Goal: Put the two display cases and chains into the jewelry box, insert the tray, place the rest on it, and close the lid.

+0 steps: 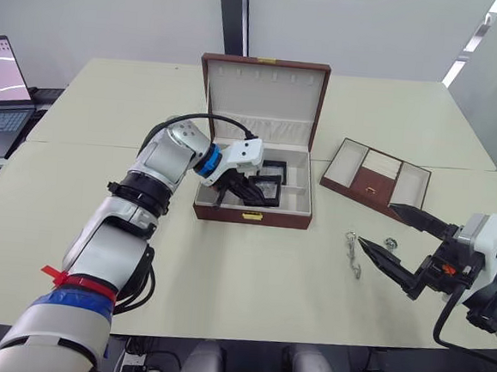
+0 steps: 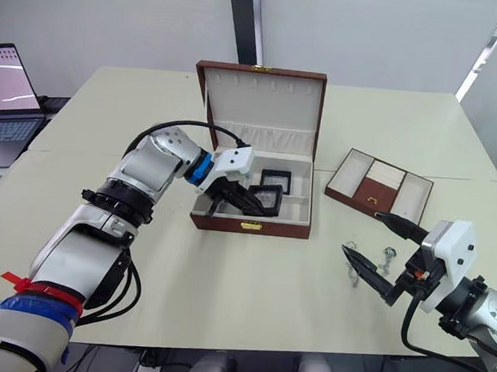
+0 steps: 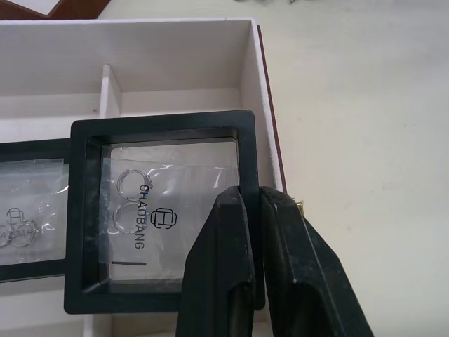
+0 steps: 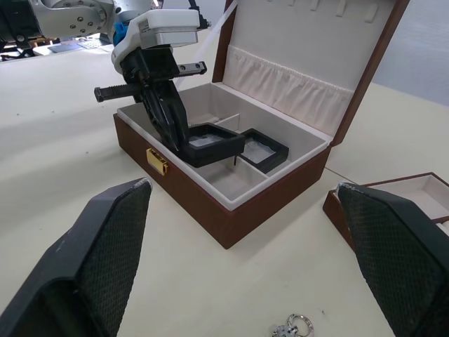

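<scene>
Table point(image 1: 248, 298) space near its middle is taken by the open jewelry box point(image 1: 252, 211). Beside it the tray point(image 1: 376, 177) is set. One display case point(image 3: 163, 210) is gripped inside by the left gripper point(image 3: 254, 261); the right gripper point(image 1: 393, 234) is spread above chains point(image 1: 353, 251).

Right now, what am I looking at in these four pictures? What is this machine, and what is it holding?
It is a humanoid robot with two arms. Two pictures look down from its head; the other two come from cameras on its wrists. On the table stand an open jewelry box and a tray, with small chains beside it. The left tool pinches the frame of a display case over the box; another case lies inside. The right tool hangs open near the chains.
</scene>
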`<action>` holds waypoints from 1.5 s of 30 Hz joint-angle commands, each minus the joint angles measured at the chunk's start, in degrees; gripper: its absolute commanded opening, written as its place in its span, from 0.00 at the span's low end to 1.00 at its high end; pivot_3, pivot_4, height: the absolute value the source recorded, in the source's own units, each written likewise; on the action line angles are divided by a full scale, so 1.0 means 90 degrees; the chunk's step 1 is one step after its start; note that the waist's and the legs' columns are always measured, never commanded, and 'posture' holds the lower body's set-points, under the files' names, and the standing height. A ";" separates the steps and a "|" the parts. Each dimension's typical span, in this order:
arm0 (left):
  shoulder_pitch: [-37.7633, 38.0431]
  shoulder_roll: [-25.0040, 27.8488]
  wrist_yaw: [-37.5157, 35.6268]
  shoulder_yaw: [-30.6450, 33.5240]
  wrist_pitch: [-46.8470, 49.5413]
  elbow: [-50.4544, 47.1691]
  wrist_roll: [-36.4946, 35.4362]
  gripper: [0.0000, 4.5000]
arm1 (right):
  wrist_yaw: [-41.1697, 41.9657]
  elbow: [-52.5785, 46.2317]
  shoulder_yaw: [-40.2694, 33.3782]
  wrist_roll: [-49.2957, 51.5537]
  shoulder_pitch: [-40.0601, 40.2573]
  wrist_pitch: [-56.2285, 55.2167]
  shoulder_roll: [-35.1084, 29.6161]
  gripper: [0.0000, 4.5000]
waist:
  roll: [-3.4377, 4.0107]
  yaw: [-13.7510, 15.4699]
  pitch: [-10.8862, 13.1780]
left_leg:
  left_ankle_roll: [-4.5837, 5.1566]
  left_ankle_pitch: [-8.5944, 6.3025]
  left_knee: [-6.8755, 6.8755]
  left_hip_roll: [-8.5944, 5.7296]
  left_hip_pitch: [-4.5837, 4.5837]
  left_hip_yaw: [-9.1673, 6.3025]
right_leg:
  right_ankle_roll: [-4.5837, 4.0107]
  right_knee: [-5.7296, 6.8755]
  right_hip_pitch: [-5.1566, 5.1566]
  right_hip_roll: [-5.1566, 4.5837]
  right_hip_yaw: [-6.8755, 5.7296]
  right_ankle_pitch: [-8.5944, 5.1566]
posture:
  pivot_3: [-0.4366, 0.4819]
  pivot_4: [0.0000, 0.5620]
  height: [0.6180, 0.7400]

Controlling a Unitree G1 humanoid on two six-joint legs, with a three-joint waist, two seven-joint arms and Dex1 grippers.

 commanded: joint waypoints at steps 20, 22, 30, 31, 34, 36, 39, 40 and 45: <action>-0.0192 -0.0124 0.0134 0.0139 -0.0258 0.0148 -0.0033 0.57 | -0.0126 -0.0106 -0.0109 0.0020 -0.0087 -0.0151 0.0030 1.00 | 0.0000 0.0000 0.0000 | 0.0000 0.0000 0.0001 0.0000 0.0000 0.0000 | 0.0000 0.0000 0.0000 0.0000 0.0000 0.0000 | 0.48 0.27 1.00; -0.0200 -0.0125 0.0140 0.0142 -0.0275 0.0169 -0.0026 0.72 | -0.0128 -0.0098 -0.0104 0.0019 -0.0100 -0.0149 0.0028 1.00 | 0.0000 -0.0001 0.0000 | 0.0000 0.0000 0.0002 0.0000 0.0000 0.0000 | 0.0000 0.0001 0.0000 0.0000 0.0000 0.0000 | 0.48 0.27 1.00; -0.0280 -0.0103 0.0249 0.0259 -0.0312 0.0254 -0.0082 0.99 | -0.0099 -0.0020 -0.0109 0.0011 -0.0152 -0.0155 0.0017 1.00 | 0.0000 0.0000 0.0000 | 0.0000 0.0000 0.0002 0.0000 0.0000 0.0000 | 0.0000 0.0001 0.0000 0.0000 0.0000 0.0000 | 0.48 0.27 1.00; -0.0289 -0.0082 0.0244 0.0299 -0.0289 0.0246 -0.0117 0.99 | -0.0088 -0.0005 -0.0115 0.0015 -0.0155 -0.0155 0.0016 1.00 | 0.0000 0.0000 0.0000 | 0.0000 0.0000 0.0002 0.0000 0.0000 0.0000 | 0.0000 0.0001 0.0000 0.0000 0.0000 0.0000 | 0.48 0.27 1.00; -0.0281 0.0067 0.0173 0.0525 -0.0093 0.0094 -0.0320 0.99 | -0.0028 0.0078 -0.0169 0.0066 -0.0124 -0.0157 0.0023 1.00 | 0.0000 -0.0006 0.0000 | 0.0000 0.0000 0.0002 0.0000 0.0000 0.0000 | 0.0000 0.0001 0.0000 0.0000 0.0000 0.0000 | 0.48 0.27 1.00; -0.0163 0.0306 0.0060 0.0793 0.0255 -0.0235 -0.0577 0.99 | 0.0065 0.0225 -0.0256 0.0093 -0.0055 -0.0171 0.0028 1.00 | 0.0000 -0.0020 0.0000 | 0.0000 0.0000 0.0002 0.0001 0.0001 0.0000 | 0.0000 0.0002 0.0000 0.0001 0.0000 0.0000 | 0.48 0.27 1.00; 0.0246 0.0806 0.0042 0.1176 0.0889 -0.0987 -0.0968 0.99 | 0.0274 0.0624 -0.0351 -0.0015 0.0029 -0.0239 -0.0001 1.00 | 0.0001 -0.0078 -0.0001 | 0.0000 0.0000 0.0000 0.0003 0.0002 0.0000 | 0.0000 0.0003 -0.0001 0.0001 0.0000 0.0000 | 0.48 0.27 1.00; 0.0402 0.0932 0.0088 0.1271 0.1091 -0.1238 -0.1071 0.99 | 0.0352 0.0763 -0.0366 -0.0068 0.0039 -0.0284 -0.0008 1.00 | 0.0002 -0.0095 -0.0001 | 0.0000 0.0000 -0.0001 0.0003 0.0004 0.0000 | 0.0000 0.0003 -0.0001 0.0002 0.0002 0.0000 | 0.48 0.27 1.00; 0.1499 0.1638 0.0777 0.2063 0.2052 -0.2474 -0.1529 0.99 | 0.0656 0.1936 -0.0324 -0.0273 -0.0292 -0.0591 0.0052 1.00 | 0.0004 -0.0120 -0.0002 | 0.0000 0.0000 0.0000 0.0004 0.0019 0.0001 | 0.0000 0.0008 0.0011 0.0001 0.0006 0.0000 | 0.48 0.27 1.00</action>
